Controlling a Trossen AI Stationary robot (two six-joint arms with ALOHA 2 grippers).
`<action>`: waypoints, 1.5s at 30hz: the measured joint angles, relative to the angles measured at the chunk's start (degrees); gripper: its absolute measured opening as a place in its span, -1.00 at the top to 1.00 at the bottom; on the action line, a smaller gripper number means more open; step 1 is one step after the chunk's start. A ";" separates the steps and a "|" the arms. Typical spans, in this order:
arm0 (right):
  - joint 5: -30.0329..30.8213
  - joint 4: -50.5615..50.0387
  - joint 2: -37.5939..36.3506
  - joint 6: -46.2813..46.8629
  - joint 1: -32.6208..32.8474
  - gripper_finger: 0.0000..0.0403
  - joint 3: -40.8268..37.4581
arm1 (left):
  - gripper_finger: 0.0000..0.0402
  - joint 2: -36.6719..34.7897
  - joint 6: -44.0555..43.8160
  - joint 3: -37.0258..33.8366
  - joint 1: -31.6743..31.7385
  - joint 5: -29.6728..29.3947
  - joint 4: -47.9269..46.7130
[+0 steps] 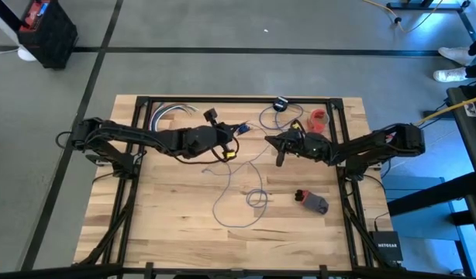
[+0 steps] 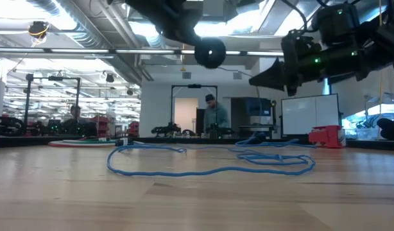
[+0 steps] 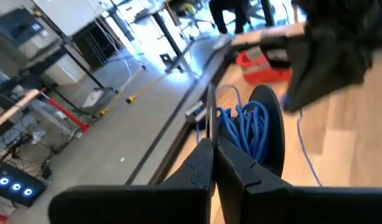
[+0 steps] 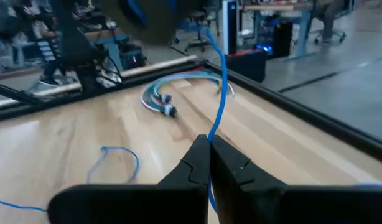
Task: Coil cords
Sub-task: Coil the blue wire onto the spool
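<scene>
Wooden slatted table (image 1: 168,225), open workshop behind. Left gripper (image 3: 211,134) pinching shut on a dark spool (image 3: 270,134) partly wound with blue cord. Cord (image 1: 236,203) trailing in loose loops across mid-table. Right gripper (image 4: 209,144) clamping shut on a slack run of it. Winding mid-way, judging by slack; next needing steady feeding onto spool, avoiding snags.

Cord (image 2: 210,171) far loops in low view merge w/ blurred bench clutter; ends can't be traced. Left gripper (image 3: 211,146) body cut off by wrist pic's edge. Right gripper (image 4: 209,152) likewise. Small grey-red object (image 1: 312,201) near right side, too small to ID. Person (image 2: 214,115) far back, blurred.
</scene>
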 joint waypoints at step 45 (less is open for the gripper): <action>4.14 1.34 -1.38 -7.17 0.07 0.97 1.59 | 1.00 0.02 -1.46 0.00 0.16 4.50 -4.81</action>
